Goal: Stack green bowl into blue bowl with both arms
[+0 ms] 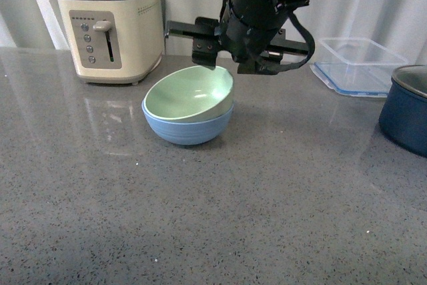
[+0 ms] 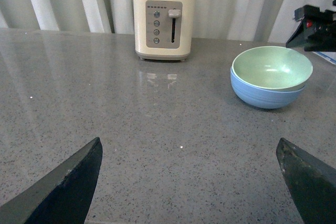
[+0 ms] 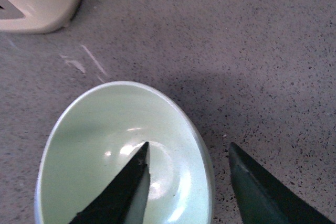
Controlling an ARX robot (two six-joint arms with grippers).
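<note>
Sitting nested, the green bowl (image 1: 189, 93) rests tilted inside the blue bowl (image 1: 187, 127) mid-tabletop (image 1: 213, 218), right of the toaster (image 1: 112, 31). Right gripper (image 3: 186, 174) hovers just above the green bowl's far right rim, jaws released, straddling the rim, not touching. Left gripper (image 2: 191, 182) well apart on the near left, jaws spread, holding nothing. Navy pot (image 1: 407, 108) far right, clear container (image 1: 357, 65) behind it.
</note>
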